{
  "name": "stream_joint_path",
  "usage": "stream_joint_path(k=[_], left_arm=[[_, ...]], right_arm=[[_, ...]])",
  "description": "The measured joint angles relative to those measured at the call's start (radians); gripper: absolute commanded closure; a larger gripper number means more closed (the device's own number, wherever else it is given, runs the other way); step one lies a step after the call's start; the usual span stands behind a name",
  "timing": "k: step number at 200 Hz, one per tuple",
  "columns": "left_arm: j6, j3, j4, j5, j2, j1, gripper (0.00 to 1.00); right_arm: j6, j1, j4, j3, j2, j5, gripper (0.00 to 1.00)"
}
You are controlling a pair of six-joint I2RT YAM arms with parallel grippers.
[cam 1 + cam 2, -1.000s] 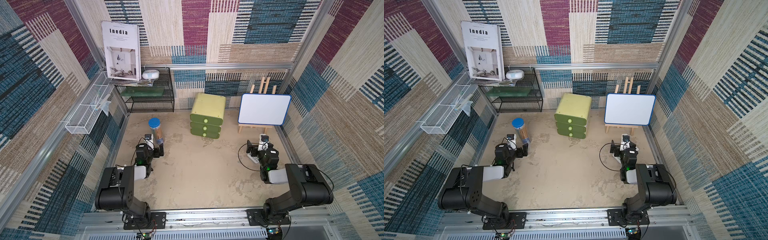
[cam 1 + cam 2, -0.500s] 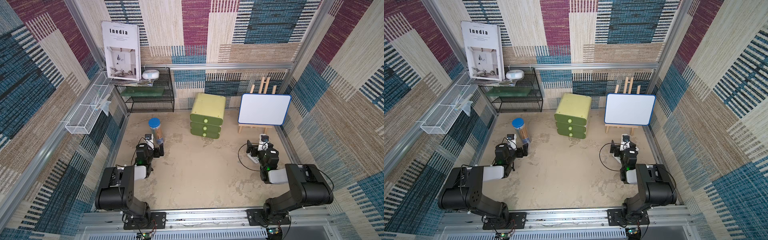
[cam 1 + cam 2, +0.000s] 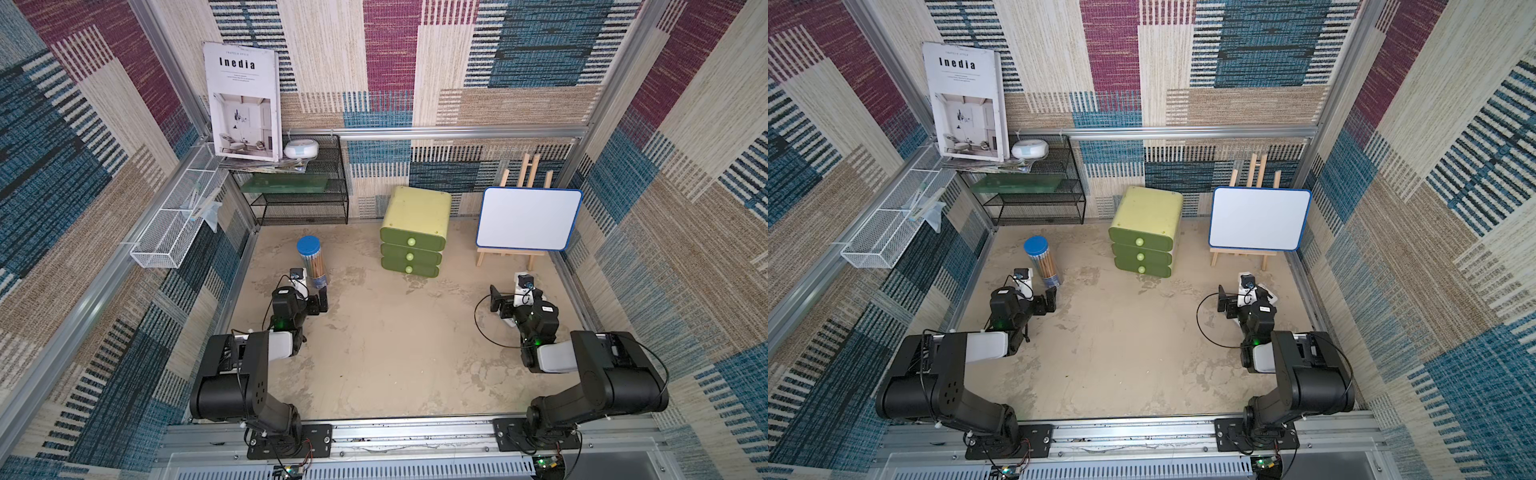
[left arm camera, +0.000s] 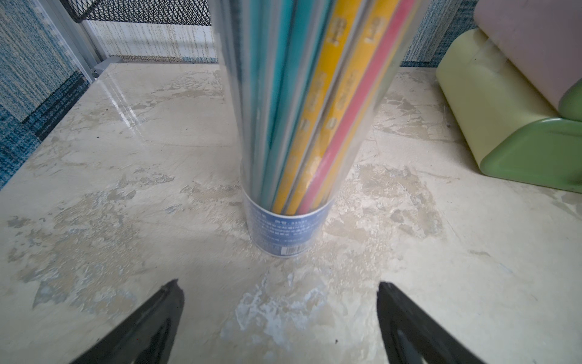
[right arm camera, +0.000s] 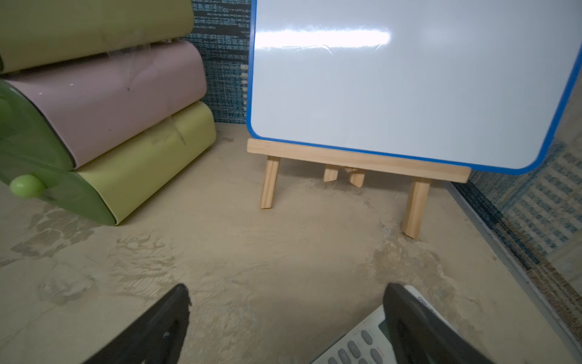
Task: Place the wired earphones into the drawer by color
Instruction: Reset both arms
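Pencil tube (image 4: 302,126) is running out of the left wrist view, upper end cut off and label print (image 4: 283,231) blurring past reading; keypad device (image 5: 356,343) is lying partly hidden behind a finger (image 5: 415,327) of the right gripper (image 5: 288,288).

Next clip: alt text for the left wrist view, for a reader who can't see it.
A clear tube of coloured pencils stands upright on the mottled beige tabletop, just ahead of the open left gripper, whose two black fingers hold nothing. Part of a green drawer unit shows off to one side; no earphones are visible.
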Motion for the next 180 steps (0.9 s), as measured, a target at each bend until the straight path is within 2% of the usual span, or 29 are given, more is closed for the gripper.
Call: stream_joint_path(k=[17,45,80,180], left_arm=[[0.0,0.0,0.0,0.0,0.0,0.0,0.01],[0.0,0.0,0.0,0.0,0.0,0.0,0.01],[0.0,0.0,0.0,0.0,0.0,0.0,0.01],[0.0,0.0,0.0,0.0,0.0,0.0,0.01]], right_arm=[[0.007,-0.003,0.004,0.023,0.004,0.032,0.01],[-0.008,-0.003,0.008,-0.005,0.0,-0.021,0.01],[0.015,-0.007,-0.01,0.032,0.006,0.04,0.01],[0.026,-0.007,-0.026,0.038,0.012,0.059,0.01]])
